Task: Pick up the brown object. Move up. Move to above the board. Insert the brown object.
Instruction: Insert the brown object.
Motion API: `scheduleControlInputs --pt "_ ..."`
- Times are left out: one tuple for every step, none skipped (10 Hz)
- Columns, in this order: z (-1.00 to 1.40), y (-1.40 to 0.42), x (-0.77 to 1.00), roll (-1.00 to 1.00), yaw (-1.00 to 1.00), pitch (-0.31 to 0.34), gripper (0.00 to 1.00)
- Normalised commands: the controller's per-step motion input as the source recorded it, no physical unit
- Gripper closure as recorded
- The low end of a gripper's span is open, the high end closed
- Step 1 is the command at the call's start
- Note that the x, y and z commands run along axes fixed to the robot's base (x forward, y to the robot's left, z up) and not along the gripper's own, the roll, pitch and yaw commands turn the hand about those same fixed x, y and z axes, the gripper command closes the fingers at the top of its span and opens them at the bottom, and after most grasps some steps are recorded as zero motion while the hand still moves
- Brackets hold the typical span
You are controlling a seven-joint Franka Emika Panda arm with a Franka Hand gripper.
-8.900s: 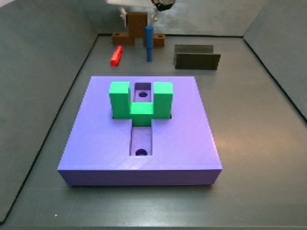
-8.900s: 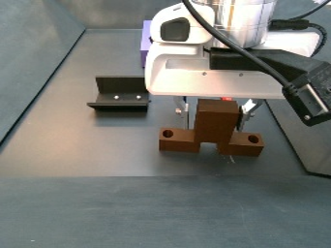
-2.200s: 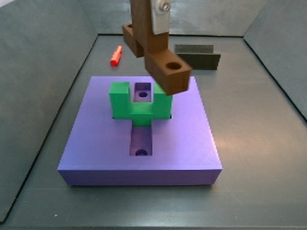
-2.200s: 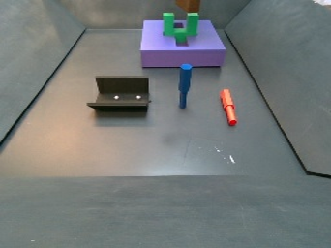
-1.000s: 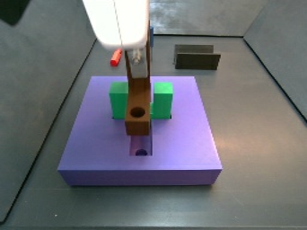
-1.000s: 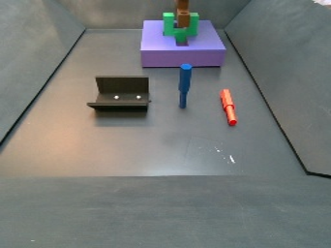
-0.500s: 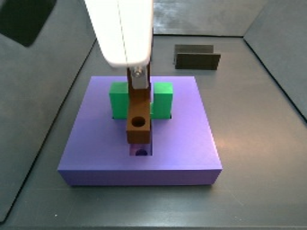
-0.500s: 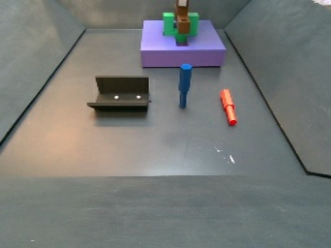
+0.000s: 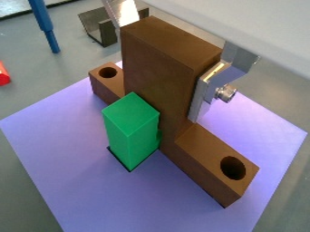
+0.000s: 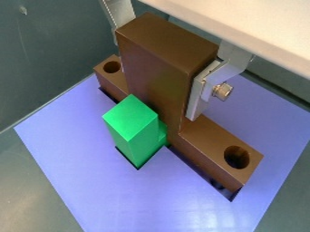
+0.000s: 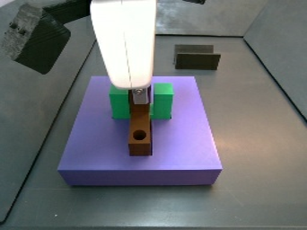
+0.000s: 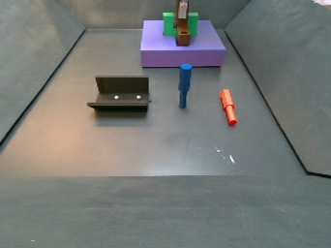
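Observation:
The brown object (image 11: pixel 142 133) is a rust-brown bar with an upright block. It lies along the central groove of the violet-blue board (image 11: pixel 84 144), between the arms of the green block (image 11: pixel 120 101). My gripper (image 11: pixel 139 93) is shut on the upright block. In both wrist views silver fingers (image 9: pixel 212 86) (image 10: pixel 208 91) press the brown object's (image 9: pixel 164 77) (image 10: pixel 158 72) sides, and round holes show at both bar ends. One green arm (image 9: pixel 133 131) (image 10: pixel 133 127) stands against it. In a side view the board (image 12: pixel 162 53) lies far back with the brown object (image 12: pixel 185 36) on it.
The dark fixture (image 11: pixel 197 57) (image 12: pixel 119 94) stands on the floor away from the board. A blue stick (image 12: pixel 185 85) stands upright and a red stick (image 12: pixel 229 107) lies between the board and the near floor. Grey walls bound the floor.
My gripper has come down with the brown object. The bar, held above the board a second ago, now sits low along the groove.

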Motion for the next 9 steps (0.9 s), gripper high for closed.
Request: scheduleControlInputs --pt "-0.11 0.00 0.14 0.00 0.06 0.000 1.00" --pt "-0.24 0.00 0.02 0.00 0.04 -0.027 1.00" --pt "-0.29 0.00 0.02 0.00 0.03 -0.037 1.00" --pt "-0.30 0.00 0.04 0.02 0.01 -0.050 1.00" --pt "-0.42 0.00 0.00 0.03 0.00 -0.066 1.00" --pt "-0.48 0.00 0.00 0.09 0.00 -0.059 1.00" --pt "-0.59 -0.04 0.00 0.13 0.00 -0.064 1.00" --pt "-0.50 -0.04 0.00 0.14 0.00 -0.020 1.00" --pt "0.00 0.00 0.00 0.00 0.00 0.000 1.00"
